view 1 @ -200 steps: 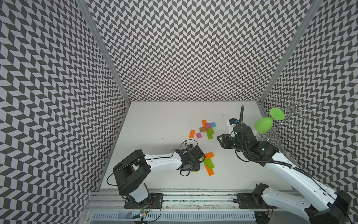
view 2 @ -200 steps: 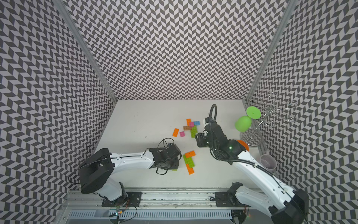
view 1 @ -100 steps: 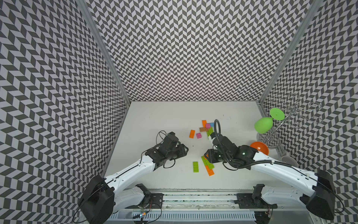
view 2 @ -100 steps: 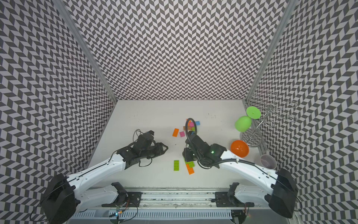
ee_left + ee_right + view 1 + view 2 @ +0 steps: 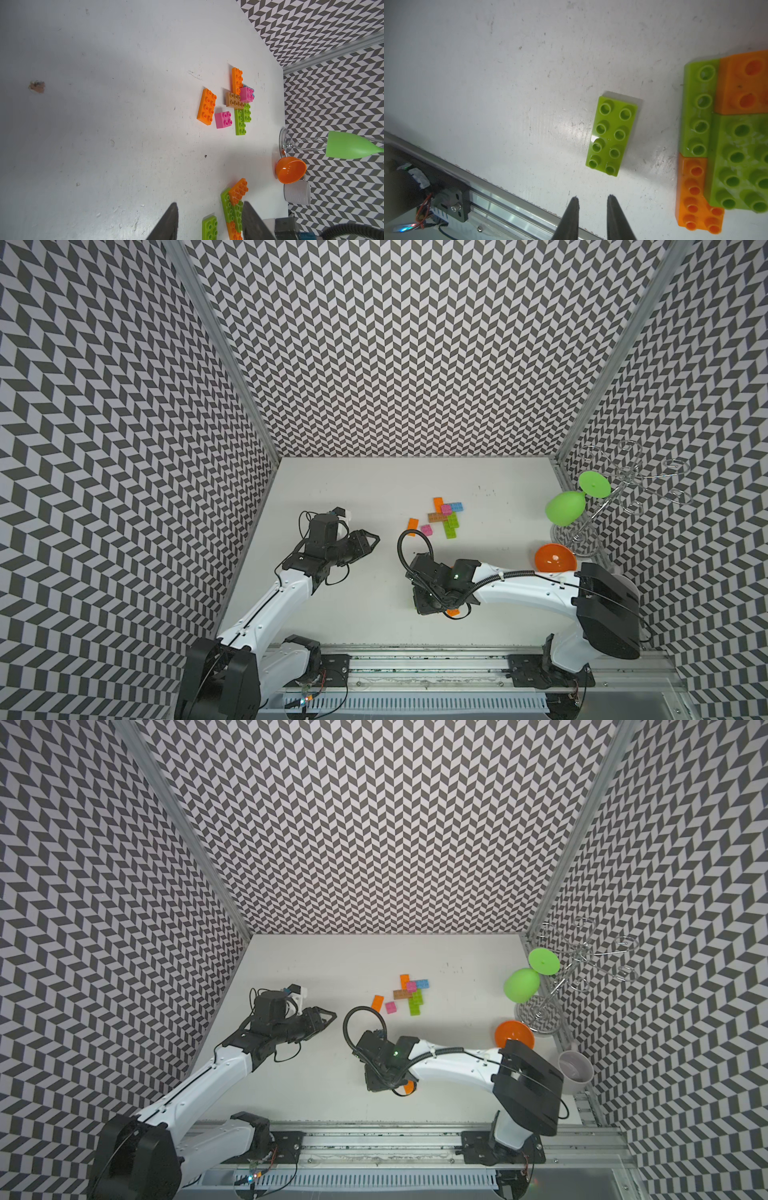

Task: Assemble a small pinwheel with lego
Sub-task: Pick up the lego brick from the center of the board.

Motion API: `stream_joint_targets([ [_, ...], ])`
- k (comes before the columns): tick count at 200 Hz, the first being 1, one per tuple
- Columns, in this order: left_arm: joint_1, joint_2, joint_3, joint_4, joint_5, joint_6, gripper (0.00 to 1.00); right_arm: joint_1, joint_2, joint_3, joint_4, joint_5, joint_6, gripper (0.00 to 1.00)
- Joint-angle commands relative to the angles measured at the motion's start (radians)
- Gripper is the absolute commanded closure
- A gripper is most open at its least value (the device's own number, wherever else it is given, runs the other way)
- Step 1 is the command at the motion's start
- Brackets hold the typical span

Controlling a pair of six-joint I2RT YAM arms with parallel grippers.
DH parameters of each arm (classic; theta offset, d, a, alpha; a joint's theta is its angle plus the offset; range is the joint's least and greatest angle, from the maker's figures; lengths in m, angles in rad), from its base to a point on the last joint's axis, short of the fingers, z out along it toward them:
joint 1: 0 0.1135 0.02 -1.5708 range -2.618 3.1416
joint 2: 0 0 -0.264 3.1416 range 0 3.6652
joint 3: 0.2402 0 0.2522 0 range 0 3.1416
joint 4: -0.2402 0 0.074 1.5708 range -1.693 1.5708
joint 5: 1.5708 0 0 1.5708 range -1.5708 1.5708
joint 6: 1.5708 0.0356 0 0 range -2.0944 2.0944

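1. Left gripper (image 5: 372, 539) hovers over the left side of the table, fingers apart, nothing in them.
2. Mid-table toward the back: a loose orange brick (image 5: 412, 524), a pink square (image 5: 426, 529) just beside it, then a touching bunch (image 5: 446, 514) of orange, brown, pink, blue and lime lego.
3. Right gripper (image 5: 593, 197) is low near the front rail, fingers almost together with a thin gap, gripping nothing. A lone lime brick (image 5: 612, 135) lies flat just past the tips, with a lime-and-orange stack (image 5: 737, 145) beside it.
4. Far right: green goblet (image 5: 564, 508) hangs on the wire rack (image 5: 582, 531), and an orange bowl (image 5: 555, 558) sits tilted just beside a white mug (image 5: 575, 1073). Can't tell what's in the mug.
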Motion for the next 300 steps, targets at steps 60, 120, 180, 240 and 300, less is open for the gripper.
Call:
stream_joint_targets([
  [60,0.050,0.005,-0.024,0.026,0.079,0.066,0.50,0.002,0.150,0.132,-0.126,0.098,0.063,0.79],
  [120,0.062,-0.002,-0.029,0.020,0.087,0.078,0.51,-0.012,0.198,0.152,-0.152,0.115,0.069,0.80],
  [180,0.071,0.002,-0.029,0.018,0.094,0.090,0.51,-0.024,0.260,0.182,-0.197,0.133,0.046,0.81],
  [240,0.084,-0.001,-0.039,0.018,0.104,0.093,0.51,-0.036,0.326,0.200,-0.237,0.094,-0.001,0.84],
  [300,0.096,0.003,-0.045,0.019,0.112,0.099,0.51,-0.035,0.334,0.212,-0.242,0.078,-0.025,0.91],
])
